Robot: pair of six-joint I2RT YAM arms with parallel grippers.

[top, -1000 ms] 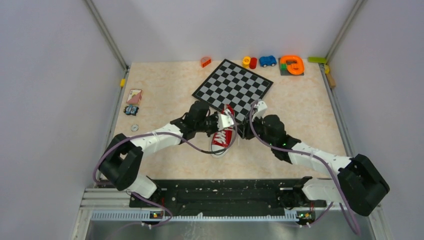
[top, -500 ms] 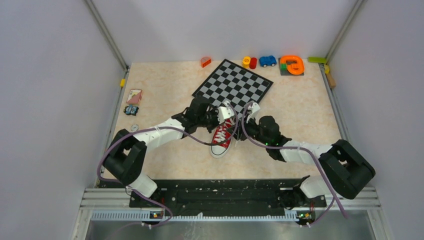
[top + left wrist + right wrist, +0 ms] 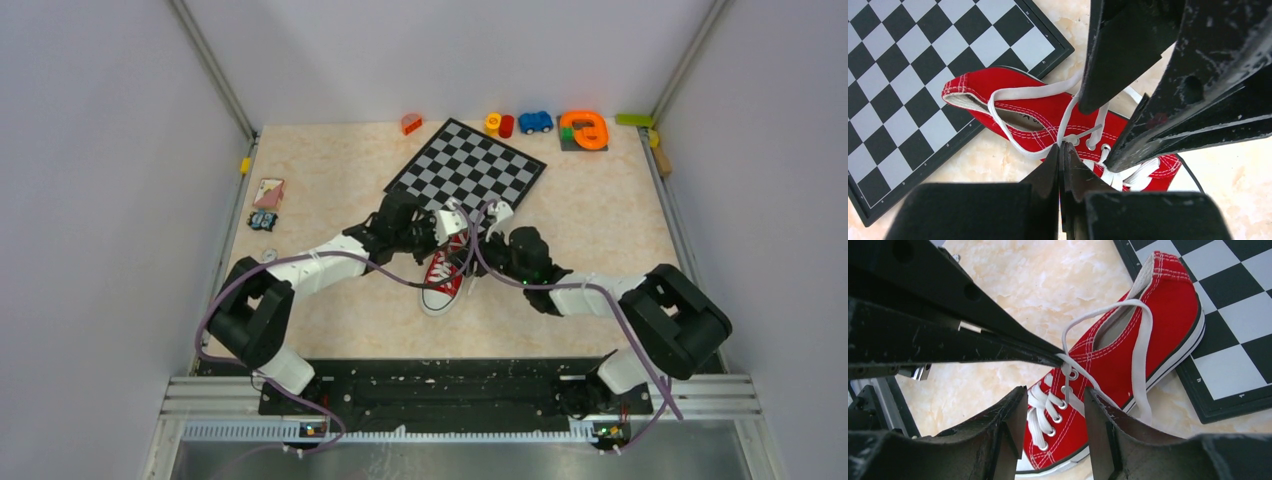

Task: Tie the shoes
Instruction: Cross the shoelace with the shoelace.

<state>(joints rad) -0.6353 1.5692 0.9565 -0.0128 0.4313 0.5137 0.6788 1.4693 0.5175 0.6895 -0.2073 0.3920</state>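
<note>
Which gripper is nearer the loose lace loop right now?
Left. The left gripper is shut on the lace loop at its base, by the top eyelets. The right gripper hangs open above the red shoe and its laced front.

shoe [image 3: 445, 275]: red, white stitching
laces [image 3: 1023, 92]: white
sole [image 3: 1193, 335]: white, black stripe
board [image 3: 466, 172]: black-and-white checks, black rim
table [image 3: 330, 170]: beige marbling
car [image 3: 535, 122], one o'clock: blue

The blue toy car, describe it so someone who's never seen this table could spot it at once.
Find the black-and-white checkerboard mid-table. Behind its right corner, along the far edge, sits a row of toys. The car is between a red cylinder and an orange ring-shaped piece, and is the only blue one there.
</note>
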